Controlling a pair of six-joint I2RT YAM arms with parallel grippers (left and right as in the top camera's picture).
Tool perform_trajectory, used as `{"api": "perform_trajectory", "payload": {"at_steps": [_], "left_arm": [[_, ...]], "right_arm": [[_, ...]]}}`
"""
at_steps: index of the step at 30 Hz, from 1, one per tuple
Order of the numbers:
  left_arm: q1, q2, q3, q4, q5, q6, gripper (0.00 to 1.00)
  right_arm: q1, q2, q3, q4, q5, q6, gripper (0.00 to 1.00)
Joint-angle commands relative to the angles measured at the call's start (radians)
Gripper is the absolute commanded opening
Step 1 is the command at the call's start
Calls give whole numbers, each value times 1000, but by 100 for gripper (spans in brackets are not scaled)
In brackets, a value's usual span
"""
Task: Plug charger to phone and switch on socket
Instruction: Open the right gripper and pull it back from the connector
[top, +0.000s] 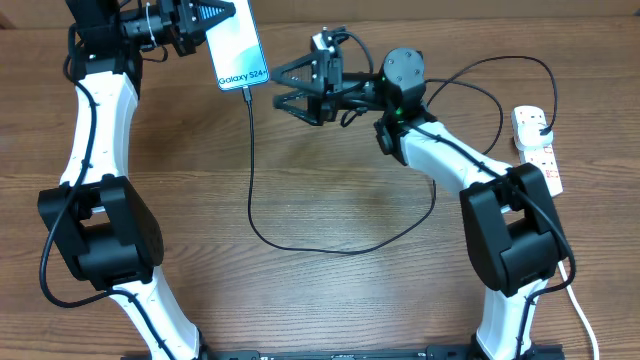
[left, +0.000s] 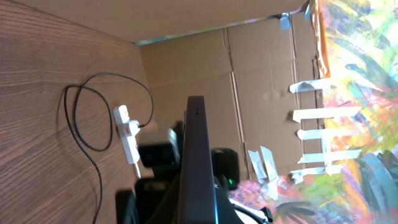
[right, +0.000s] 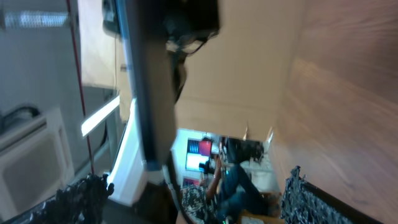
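My left gripper (top: 197, 22) is shut on the phone (top: 238, 45) and holds it raised at the back left, its blue-teal screen facing up. The charger cable (top: 250, 180) hangs from the phone's bottom edge, where its tip (top: 246, 92) appears plugged in. The cable loops across the table and ends in a black plug at the white socket strip (top: 540, 150) on the right. My right gripper (top: 284, 87) is open and empty, just right of the phone's lower end. The left wrist view shows the phone (left: 196, 155) edge-on and the strip (left: 127, 134) beyond it.
Cardboard walls (left: 249, 74) stand behind the table. The cable loop (top: 340, 250) crosses the table's middle. The strip's thick white cord (top: 580, 310) runs off the front right. The right wrist view is blurred, with the phone's dark edge (right: 152, 93) ahead of the fingers.
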Motion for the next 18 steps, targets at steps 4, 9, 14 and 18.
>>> {"api": "perform_trajectory", "payload": {"at_steps": [4, 9, 14, 18], "left_arm": [[-1, 0, 7, 3, 26, 1, 4], [-2, 0, 7, 3, 15, 1, 4], [-16, 0, 7, 3, -5, 2, 4], [-43, 0, 7, 3, -30, 14, 4]], "right_arm": [[-93, 6, 16, -210, -3, -177, 91], [-134, 6, 16, -529, 16, -365, 91], [-139, 6, 16, -897, 165, -602, 91], [-139, 2, 16, -1126, 319, -752, 90]]}}
